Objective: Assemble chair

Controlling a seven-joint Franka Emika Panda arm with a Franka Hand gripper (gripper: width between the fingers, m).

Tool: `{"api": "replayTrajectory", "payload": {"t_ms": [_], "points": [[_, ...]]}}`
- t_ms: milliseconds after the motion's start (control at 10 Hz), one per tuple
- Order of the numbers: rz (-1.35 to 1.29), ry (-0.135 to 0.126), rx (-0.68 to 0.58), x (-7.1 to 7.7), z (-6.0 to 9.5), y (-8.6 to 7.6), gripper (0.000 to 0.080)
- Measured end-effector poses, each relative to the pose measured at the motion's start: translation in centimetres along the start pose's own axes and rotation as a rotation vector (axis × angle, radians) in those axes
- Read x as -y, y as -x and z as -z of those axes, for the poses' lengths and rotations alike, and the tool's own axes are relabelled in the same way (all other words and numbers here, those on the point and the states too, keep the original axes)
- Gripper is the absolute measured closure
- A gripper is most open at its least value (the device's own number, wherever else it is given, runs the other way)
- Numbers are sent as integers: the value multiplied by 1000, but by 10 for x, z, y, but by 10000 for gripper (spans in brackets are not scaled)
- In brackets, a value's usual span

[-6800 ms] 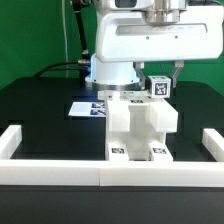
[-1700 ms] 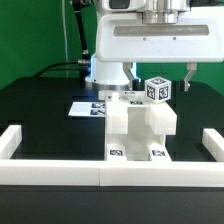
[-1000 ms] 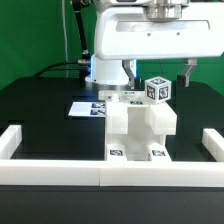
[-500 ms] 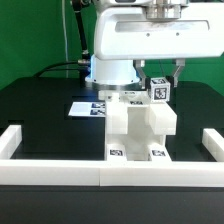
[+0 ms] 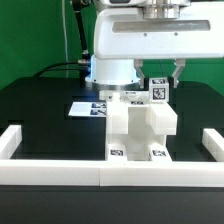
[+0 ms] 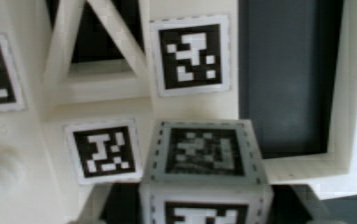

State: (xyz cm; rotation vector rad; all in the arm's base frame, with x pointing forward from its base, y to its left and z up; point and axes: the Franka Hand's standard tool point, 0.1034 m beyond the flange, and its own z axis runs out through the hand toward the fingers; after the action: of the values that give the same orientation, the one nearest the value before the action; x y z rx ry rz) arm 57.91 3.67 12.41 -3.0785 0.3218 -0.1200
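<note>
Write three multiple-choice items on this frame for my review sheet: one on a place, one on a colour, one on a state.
1. Where is the small tagged block? A on the marker board; B at the top of the chair body; C on the front rail.
2. What colour is the table? A white; B green; C black.
3. How is the gripper? A shut on the block; B wide open; C out of view.
Answers: 1 B, it shows above the body's upper edge; 2 C, the bare top is black; 3 A, both fingers press the block's sides.
</note>
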Motion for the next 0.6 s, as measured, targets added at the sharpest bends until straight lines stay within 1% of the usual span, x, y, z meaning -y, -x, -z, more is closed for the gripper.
{"api": "replayTrajectory", "payload": {"t_ms": [500,600], "points": [[-303,0,1,0,0,0,514],[-428,-1,3,0,0,1,514]]}}
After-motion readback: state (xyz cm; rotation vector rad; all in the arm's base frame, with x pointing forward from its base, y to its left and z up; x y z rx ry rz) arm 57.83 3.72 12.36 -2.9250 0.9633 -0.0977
